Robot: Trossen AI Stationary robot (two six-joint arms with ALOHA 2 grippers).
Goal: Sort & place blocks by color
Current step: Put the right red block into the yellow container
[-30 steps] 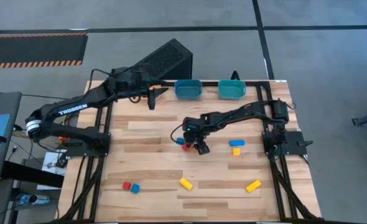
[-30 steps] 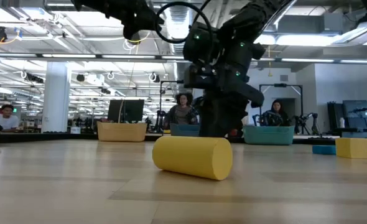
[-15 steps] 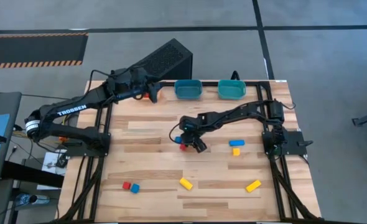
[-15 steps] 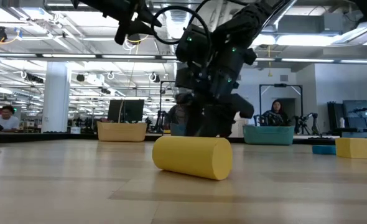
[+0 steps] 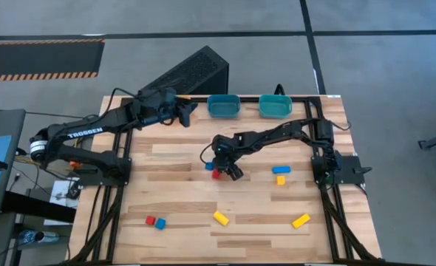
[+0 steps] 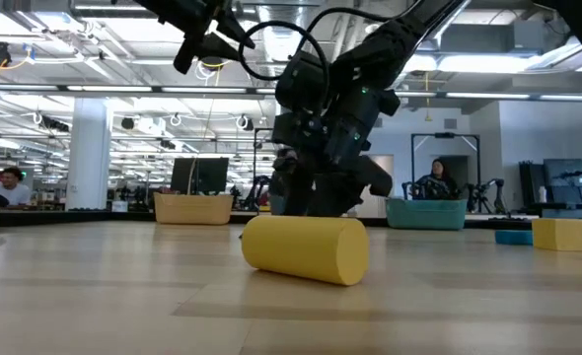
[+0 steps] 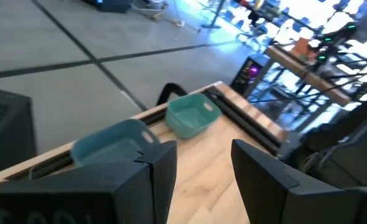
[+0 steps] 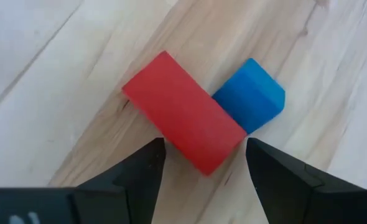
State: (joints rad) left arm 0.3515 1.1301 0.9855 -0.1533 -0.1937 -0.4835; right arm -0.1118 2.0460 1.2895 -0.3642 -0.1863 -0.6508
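A red bar block (image 8: 183, 129) lies flat on the table with a blue block (image 8: 252, 102) touching its side; in the high view they are the red bar (image 5: 216, 174) and the blue block (image 5: 210, 165) at mid-table. My right gripper (image 8: 199, 171) (image 5: 229, 170) is open just above them, with one finger on either side of the red bar's end and no contact showing. My left gripper (image 7: 202, 165) (image 5: 187, 109) is open and empty, raised at the far edge and facing two teal bins (image 7: 193, 115) (image 7: 109, 143). Other blocks lie scattered on the table.
A blue bar (image 5: 281, 169) and a yellow block (image 5: 280, 179) lie right of centre. A red block (image 5: 150, 220), a blue block (image 5: 159, 223) and two yellow blocks (image 5: 220, 217) (image 5: 301, 220) lie near the front edge. The teal bins (image 5: 223, 106) (image 5: 275, 107) stand at the far edge. People sit beyond the table.
My right gripper has moved toward the table's left and come over the red and blue blocks. My left gripper has barely moved, still pointing right, toward the teal bins. Those two blocks have shifted slightly left.
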